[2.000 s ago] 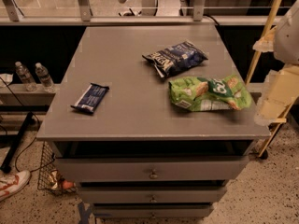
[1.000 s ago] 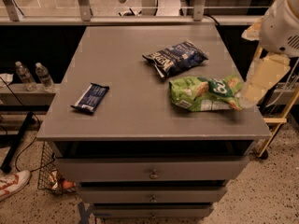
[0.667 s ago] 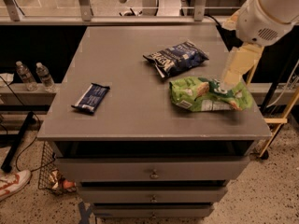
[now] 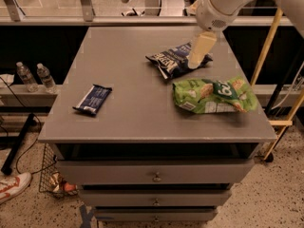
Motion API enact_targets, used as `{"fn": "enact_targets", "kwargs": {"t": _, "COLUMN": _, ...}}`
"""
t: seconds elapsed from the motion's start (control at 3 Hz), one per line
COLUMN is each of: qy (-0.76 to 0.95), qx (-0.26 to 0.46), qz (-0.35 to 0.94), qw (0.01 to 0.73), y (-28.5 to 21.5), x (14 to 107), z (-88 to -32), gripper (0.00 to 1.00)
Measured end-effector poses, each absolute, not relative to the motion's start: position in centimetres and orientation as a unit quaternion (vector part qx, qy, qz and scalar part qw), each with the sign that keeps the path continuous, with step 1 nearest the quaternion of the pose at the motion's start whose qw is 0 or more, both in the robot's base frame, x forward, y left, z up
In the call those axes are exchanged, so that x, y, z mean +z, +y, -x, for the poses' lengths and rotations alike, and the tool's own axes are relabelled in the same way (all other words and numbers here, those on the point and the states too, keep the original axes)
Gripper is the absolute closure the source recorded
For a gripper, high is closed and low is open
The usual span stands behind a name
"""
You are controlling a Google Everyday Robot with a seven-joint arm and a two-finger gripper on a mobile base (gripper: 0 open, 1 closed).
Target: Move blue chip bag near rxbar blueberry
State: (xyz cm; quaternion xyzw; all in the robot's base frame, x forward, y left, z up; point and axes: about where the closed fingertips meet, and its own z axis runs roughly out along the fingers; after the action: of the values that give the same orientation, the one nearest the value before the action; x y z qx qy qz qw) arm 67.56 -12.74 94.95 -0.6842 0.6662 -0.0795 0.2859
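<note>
Tool [image 4: 195, 60] over blue chip bag [image 4: 170, 63], perhaps touching; apart or together, cannot tell. Rxbar blueberry [image 4: 92, 99] well left of it on bench [image 4: 128, 46]; green bag [image 4: 213, 96] near right.

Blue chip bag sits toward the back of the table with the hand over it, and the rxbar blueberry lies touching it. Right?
Not touching. The camera view shows the rxbar blueberry well apart from the blue chip bag, near the table's front edge on the picture's left. The hand is over the bag, as you said.
</note>
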Motion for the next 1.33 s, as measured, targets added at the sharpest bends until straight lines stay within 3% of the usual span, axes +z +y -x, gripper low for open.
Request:
{"fn": "enact_targets", "kwargs": {"t": 0.33, "qy": 0.637, "qx": -0.096, "qz": 0.708, "qw": 0.288, "y": -9.3, "x": 93.6, "z": -71.3, "gripper": 0.00}}
{"fn": "enact_targets", "kwargs": {"t": 0.67, "qy": 0.600, "qx": -0.096, "qz": 0.763, "qw": 0.221, "y": -6.2, "x": 89.7, "z": -72.9, "gripper": 0.00}}
{"fn": "enact_targets", "kwargs": {"t": 1.33, "qy": 0.570, "qx": -0.080, "qz": 0.809, "qw": 0.118, "y": -6.5, "x": 85.8, "z": -71.7, "gripper": 0.00}}
